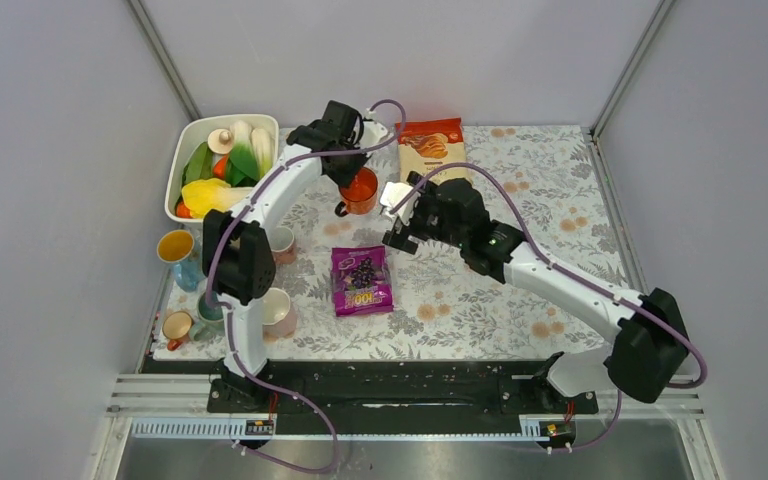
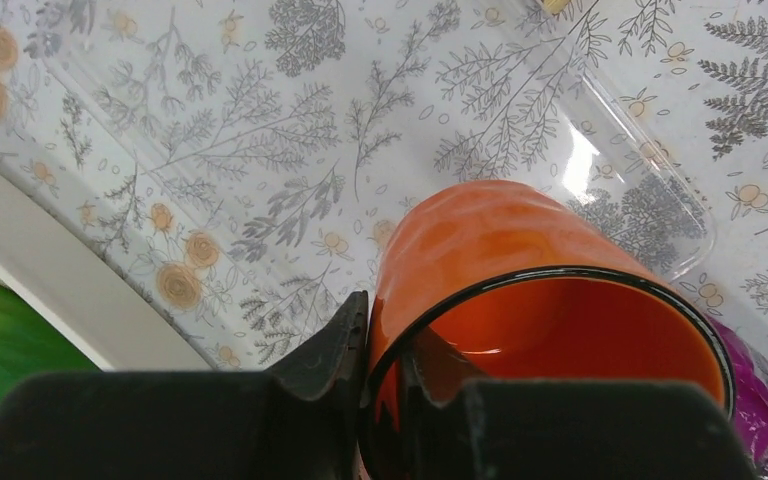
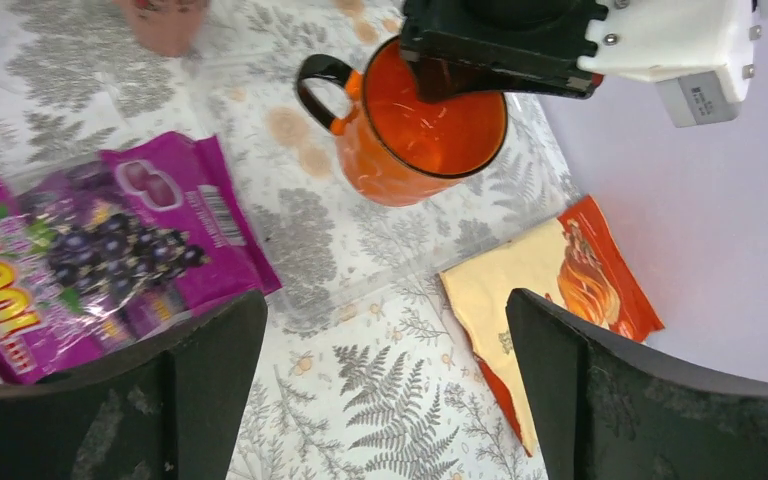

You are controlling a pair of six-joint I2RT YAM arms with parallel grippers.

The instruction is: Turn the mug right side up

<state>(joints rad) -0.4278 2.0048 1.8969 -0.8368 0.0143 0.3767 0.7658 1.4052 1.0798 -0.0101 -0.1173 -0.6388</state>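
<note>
The orange mug (image 1: 359,190) with a black rim and black handle is held mouth up in the air over the middle back of the floral table. My left gripper (image 1: 346,170) is shut on its rim, one finger outside the wall and one inside. In the left wrist view the mug (image 2: 500,260) fills the lower right, pinched by my left gripper (image 2: 385,340). In the right wrist view the mug (image 3: 410,130) sits ahead with its handle to the left. My right gripper (image 1: 396,215) is open and empty just right of the mug; its jaws also show in its wrist view (image 3: 385,340).
A purple snack packet (image 1: 361,280) lies in front of the mug, an orange-yellow packet (image 1: 432,145) behind it. A white bin (image 1: 182,165) of toy vegetables stands at back left. Several cups (image 1: 278,312) stand along the left edge.
</note>
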